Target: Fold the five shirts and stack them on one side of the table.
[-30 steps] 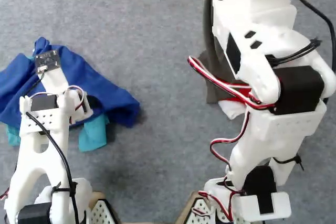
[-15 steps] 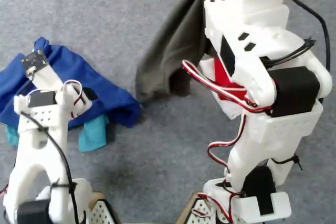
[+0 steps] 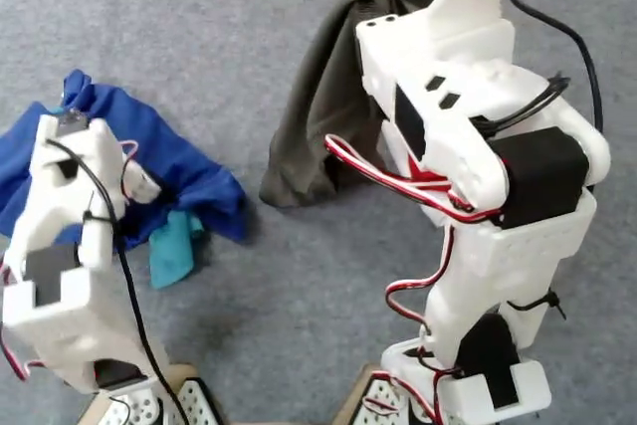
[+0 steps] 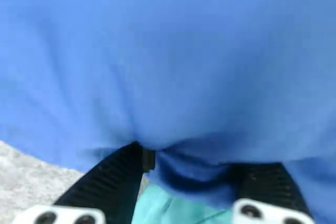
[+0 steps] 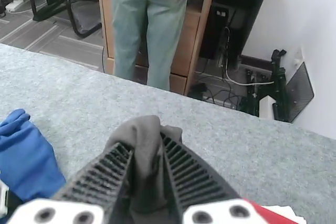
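The right gripper (image 5: 147,153) is closed on a bunch of the dark grey cotton shirt (image 3: 309,116), hanging it over the grey felt table (image 3: 199,37), probably to spread it for folding, while the left gripper (image 4: 194,169), jaws apart, presses into the crumpled blue shirt (image 3: 189,171) beside it.

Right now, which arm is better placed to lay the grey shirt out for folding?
Right. Its gripper is shut on the grey shirt, which hangs from it; the left gripper is down at the blue shirt.
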